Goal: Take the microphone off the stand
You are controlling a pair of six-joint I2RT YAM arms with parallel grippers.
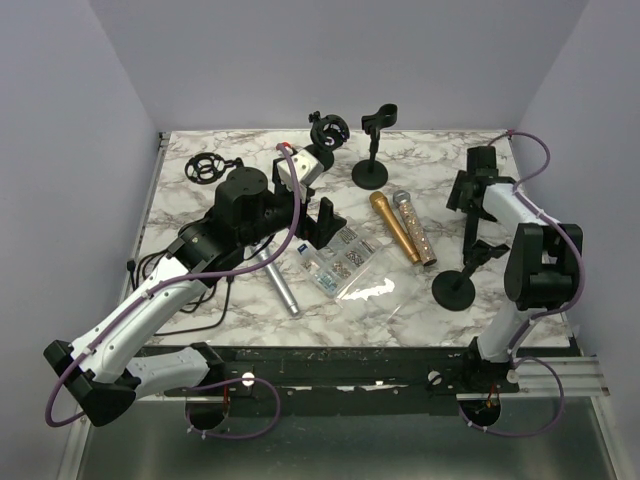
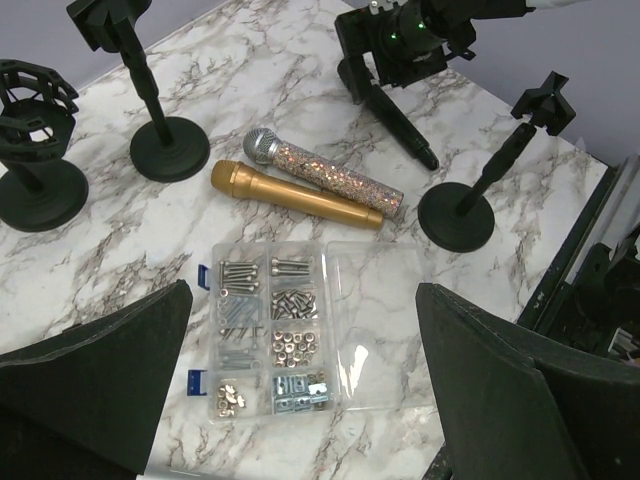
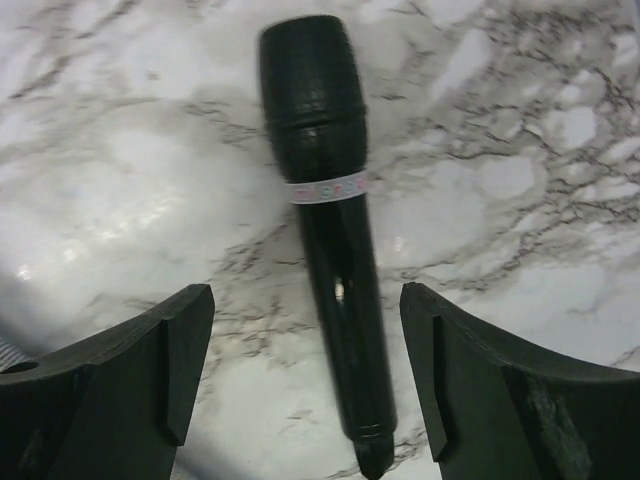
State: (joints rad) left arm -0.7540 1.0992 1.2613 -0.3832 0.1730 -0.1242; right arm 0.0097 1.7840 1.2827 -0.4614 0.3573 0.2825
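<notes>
A black microphone (image 3: 330, 200) with a pale band lies on the marble table, off any stand; it also shows in the top view (image 1: 470, 236) and the left wrist view (image 2: 405, 125). My right gripper (image 3: 305, 295) is open, its fingers on either side of the microphone's handle without touching it; in the top view it (image 1: 468, 200) hovers at the right. A black stand (image 1: 455, 288) with an empty clip is just in front. My left gripper (image 2: 303, 300) is open and empty above a clear screw box (image 2: 275, 330), at the table's middle (image 1: 322, 218).
A gold microphone (image 1: 394, 228) and a glitter microphone (image 1: 416, 230) lie side by side mid-table. A silver microphone (image 1: 280, 285) lies under the left arm. A second stand (image 1: 371, 170) with an empty clip and a shock-mount stand are at the back.
</notes>
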